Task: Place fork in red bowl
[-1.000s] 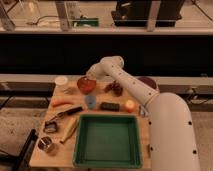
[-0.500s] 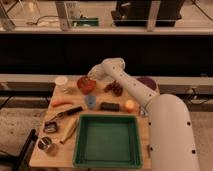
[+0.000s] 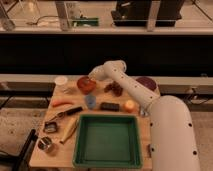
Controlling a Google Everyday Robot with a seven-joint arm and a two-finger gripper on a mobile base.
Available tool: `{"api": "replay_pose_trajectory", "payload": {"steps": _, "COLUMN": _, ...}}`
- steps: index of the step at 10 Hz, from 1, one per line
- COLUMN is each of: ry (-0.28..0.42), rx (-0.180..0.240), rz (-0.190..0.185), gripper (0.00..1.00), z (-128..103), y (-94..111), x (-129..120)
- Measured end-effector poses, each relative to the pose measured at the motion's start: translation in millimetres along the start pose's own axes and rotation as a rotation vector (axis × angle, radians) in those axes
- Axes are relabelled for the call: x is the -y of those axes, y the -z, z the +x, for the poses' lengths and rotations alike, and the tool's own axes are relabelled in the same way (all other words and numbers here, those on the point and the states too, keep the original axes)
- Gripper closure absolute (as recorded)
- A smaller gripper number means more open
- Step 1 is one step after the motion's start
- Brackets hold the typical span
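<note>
The red bowl [image 3: 86,85] is a small orange-red bowl at the back of the wooden table [image 3: 145,125], left of centre. My gripper [image 3: 92,76] hangs right over the bowl's far right rim, at the end of the white arm [image 3: 125,80] that reaches in from the right. I cannot make out the fork, either at the gripper or in the bowl.
A white cup [image 3: 61,80] stands left of the bowl and a purple bowl [image 3: 146,82] at the back right. Grapes [image 3: 115,88], a blue cup [image 3: 90,101], a black block [image 3: 109,106], an orange [image 3: 130,105], a carrot [image 3: 62,103] and a black-handled utensil [image 3: 67,113] lie mid-table. A green tray [image 3: 107,140] fills the front.
The gripper has shifted only slightly above the red bowl. The bowl and the other objects have not moved.
</note>
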Motion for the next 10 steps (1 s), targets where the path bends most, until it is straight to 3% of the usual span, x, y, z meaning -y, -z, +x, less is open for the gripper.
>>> {"api": "replay_pose_trajectory", "payload": {"steps": 5, "ry": 0.011, "rx": -0.017, "rz": 0.003, "gripper": 1.0, "z": 0.0, "y": -1.9, "x": 0.9}}
{"api": "replay_pose_trajectory", "payload": {"steps": 7, "ry": 0.015, "rx": -0.033, "rz": -0.004, "gripper": 0.89, "z": -1.0, "y": -3.4, "x": 1.9}}
{"api": "replay_pose_trajectory", "payload": {"steps": 8, "ry": 0.021, "rx": -0.039, "rz": -0.006, "gripper": 0.74, "z": -2.8, "y": -4.8, "x": 3.3}}
{"api": "replay_pose_trajectory", "payload": {"steps": 10, "ry": 0.026, "rx": -0.044, "rz": -0.012, "gripper": 0.58, "z": -2.6, "y": -5.0, "x": 3.4}}
